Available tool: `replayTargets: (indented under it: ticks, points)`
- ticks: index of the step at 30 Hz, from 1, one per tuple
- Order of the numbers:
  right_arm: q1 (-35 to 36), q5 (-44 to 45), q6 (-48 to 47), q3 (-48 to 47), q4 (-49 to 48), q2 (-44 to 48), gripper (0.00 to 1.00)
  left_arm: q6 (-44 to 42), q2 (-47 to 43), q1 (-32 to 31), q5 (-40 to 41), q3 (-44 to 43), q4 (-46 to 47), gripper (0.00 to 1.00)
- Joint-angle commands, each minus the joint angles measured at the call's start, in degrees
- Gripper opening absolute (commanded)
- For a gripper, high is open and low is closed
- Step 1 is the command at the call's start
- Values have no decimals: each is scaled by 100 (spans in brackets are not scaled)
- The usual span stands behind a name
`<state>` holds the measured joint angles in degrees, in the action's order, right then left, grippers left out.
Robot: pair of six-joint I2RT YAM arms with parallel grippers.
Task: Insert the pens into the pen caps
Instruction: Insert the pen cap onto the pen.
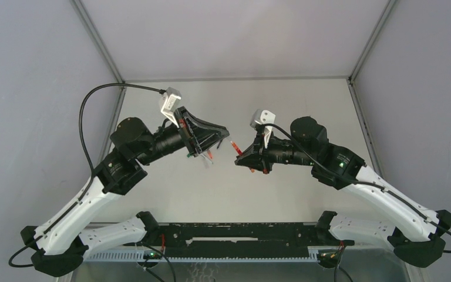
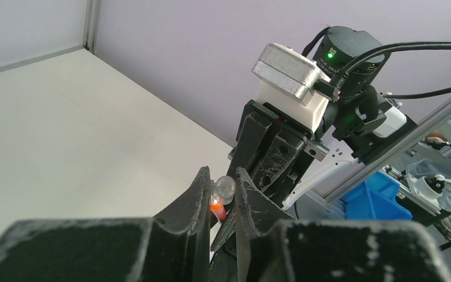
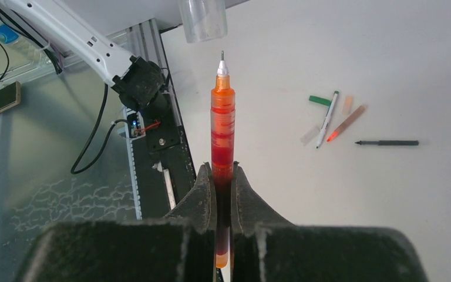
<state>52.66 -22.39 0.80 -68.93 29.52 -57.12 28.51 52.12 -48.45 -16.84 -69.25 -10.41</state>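
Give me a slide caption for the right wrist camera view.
Right gripper holds a red pen upright, its tip near a clear cap.

Red pen (image 3: 222, 126) held upright, tip just below clear cap (image 3: 202, 20). White pen (image 3: 327, 119), orange-tipped pen (image 3: 346, 122), black pen (image 3: 387, 143) and green cap (image 3: 320, 100) lie on table (image 3: 387, 53).

The red pen (image 3: 222, 129) is glossy translucent plastic, the right tool (image 3: 223, 168) scuffed, matt, perhaps plastic.
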Motion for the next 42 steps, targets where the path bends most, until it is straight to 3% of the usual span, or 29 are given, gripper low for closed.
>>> replayTargets:
  ticks: [1,30,42]
  points:
    - [48,12,112,-18,-332,113,0,32,-120,36,-84,-137,264,0]
    - [74,-11,249,-16,-603,228,0,113,85,35,-366,72,376,0]
    - [76,33,184,-19,-391,210,0,62,-24,33,-112,88,343,0]
